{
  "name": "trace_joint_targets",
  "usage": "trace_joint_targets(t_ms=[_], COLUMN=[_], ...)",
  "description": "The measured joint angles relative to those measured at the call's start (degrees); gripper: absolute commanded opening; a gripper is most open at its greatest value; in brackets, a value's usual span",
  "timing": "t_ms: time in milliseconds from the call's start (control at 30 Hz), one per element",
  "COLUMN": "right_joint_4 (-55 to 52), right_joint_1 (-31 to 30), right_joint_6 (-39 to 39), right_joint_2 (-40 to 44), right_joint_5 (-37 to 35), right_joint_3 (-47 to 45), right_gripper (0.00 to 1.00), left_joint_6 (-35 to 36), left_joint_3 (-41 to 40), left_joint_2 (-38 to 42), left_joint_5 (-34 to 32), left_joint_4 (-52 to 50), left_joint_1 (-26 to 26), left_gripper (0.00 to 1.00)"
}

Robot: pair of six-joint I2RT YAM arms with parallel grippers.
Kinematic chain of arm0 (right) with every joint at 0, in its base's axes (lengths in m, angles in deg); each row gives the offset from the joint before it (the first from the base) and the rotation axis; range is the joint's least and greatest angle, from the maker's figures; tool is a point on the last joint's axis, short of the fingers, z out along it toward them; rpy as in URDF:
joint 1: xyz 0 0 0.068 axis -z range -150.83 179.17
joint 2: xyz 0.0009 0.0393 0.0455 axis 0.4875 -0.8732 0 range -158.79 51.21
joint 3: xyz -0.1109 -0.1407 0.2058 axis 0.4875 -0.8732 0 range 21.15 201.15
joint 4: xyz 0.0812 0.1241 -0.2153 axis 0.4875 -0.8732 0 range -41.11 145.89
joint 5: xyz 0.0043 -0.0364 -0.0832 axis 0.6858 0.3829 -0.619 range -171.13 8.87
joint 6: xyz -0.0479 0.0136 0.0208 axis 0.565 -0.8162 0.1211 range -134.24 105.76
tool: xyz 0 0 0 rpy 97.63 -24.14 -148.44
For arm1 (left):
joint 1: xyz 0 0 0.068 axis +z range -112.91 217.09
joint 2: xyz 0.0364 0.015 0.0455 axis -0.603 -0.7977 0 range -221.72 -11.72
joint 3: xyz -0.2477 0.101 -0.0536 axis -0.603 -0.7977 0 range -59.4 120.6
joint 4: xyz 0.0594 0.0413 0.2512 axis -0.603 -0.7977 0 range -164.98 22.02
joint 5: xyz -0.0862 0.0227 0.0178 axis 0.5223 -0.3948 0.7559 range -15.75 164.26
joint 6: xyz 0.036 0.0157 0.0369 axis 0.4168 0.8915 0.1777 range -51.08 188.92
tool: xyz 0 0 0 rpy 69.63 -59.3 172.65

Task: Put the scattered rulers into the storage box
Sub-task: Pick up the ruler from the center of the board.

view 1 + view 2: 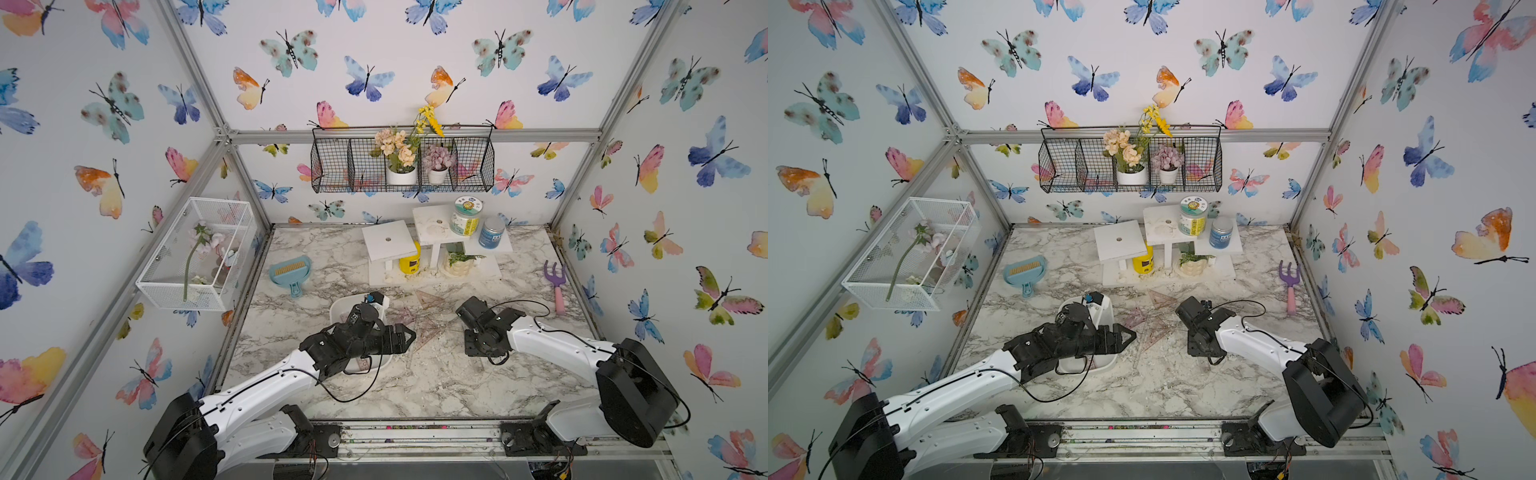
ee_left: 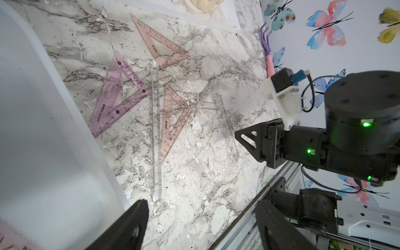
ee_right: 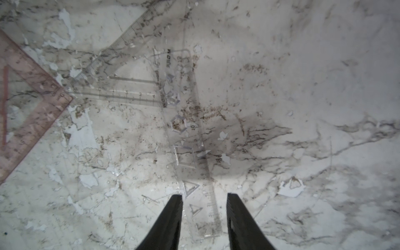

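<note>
Task part done, judging by a pink ruler already lying in the storage box, at nine o'clock from the loose pile at mid-bench. Still out on the marble bench: a purple set square, a pink set square at the pile's twelve o'clock, a long clear straight ruler and more.

Step in hand, most likely: grasping the clear stencil ruler. Right gripper low at the pile's three o'clock, jaws apart, straddling that ruler's near end, seemingly not yet pinching it. Left gripper over the box's edge, jaws spread wide, holding nothing.

Next move calls for closing squarely on the thin flat strip, perhaps tipping one edge up first, then lifting clear of the clear set square overlapping its far end and carrying toward nine o'clock, into the box.
</note>
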Motion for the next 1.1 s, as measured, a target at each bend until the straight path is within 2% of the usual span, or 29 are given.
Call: trace_joint_targets(t_ms=[933,1100], right_joint_4=[5.05,5.33], right_joint_1=[0.79,0.79], right_joint_6=[1.88,1.88], right_joint_2=[-5.6,-5.75], right_joint_5=[2.95,3.26], right_joint_3=[-1.05,-1.05], right_gripper=[0.4,0.36], left_joint_6=[-0.04,-0.07], left_joint_3=[0.0,0.0], left_joint_2=[-0.22,-0.22], left_joint_5=[0.0,0.0], left_joint_4=[0.0,0.0], left_joint_1=[0.0,0.0], left_gripper=[0.83,0.83])
